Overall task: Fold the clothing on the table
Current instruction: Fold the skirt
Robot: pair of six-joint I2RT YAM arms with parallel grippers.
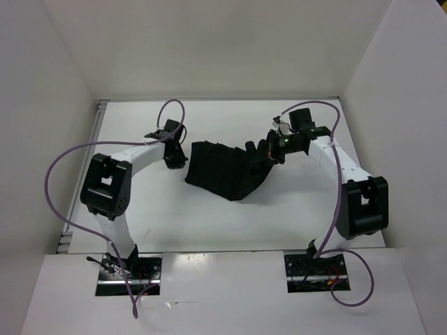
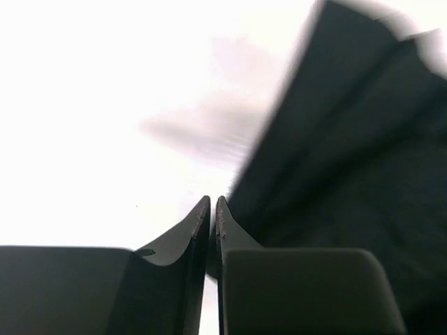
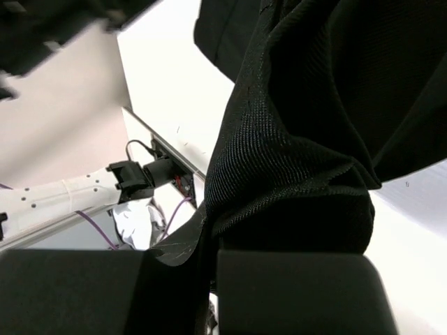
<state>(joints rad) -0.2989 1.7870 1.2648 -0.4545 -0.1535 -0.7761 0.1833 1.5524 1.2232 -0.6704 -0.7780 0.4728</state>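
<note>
Left arm (image 1: 140,153), right arm (image 1: 342,162): white links, black joint housings (image 1: 106,185), looping purple cables (image 1: 172,102); black pincer fingers (image 2: 178,248).

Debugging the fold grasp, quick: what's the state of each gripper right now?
Left gripper: closed, holding nothing.
Right gripper: closed on the clothing.

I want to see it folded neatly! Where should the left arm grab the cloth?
Grip the cloth at its left edge, coming in low over the table from the left. That edge sits right beside the left fingers. The right fingers pinch the other side up, so a pull to the left would likely spread it flat.
</note>
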